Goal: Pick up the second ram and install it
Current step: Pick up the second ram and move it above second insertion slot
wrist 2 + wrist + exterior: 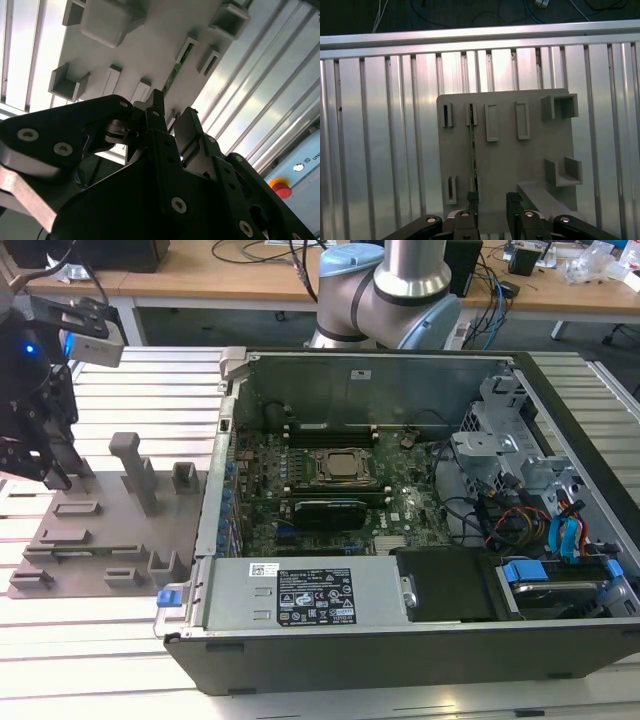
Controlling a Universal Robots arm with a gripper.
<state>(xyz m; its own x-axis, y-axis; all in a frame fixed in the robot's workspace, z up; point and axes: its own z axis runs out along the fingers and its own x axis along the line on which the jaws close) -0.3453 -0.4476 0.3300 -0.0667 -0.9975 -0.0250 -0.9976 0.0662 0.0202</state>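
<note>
Exterior: your gripper (55, 475) hangs over the grey fixture plate (100, 530), 9 o'clock of the open PC case (420, 650) | first wrist: second ram (472, 150) edge-on in plate slots; pincer narrowly parted, holding nothing; one fingertip (472, 200) lines up with its near end, contact unclear; slatted table (380, 150) borders the plate | second wrist: second ram (175, 70) just beyond the tips.

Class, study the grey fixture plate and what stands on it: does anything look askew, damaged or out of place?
Nothing stands out. The second ram stands straight on edge in slots of the grey fixture plate, and the open end effector hangs near one end of it.
</note>
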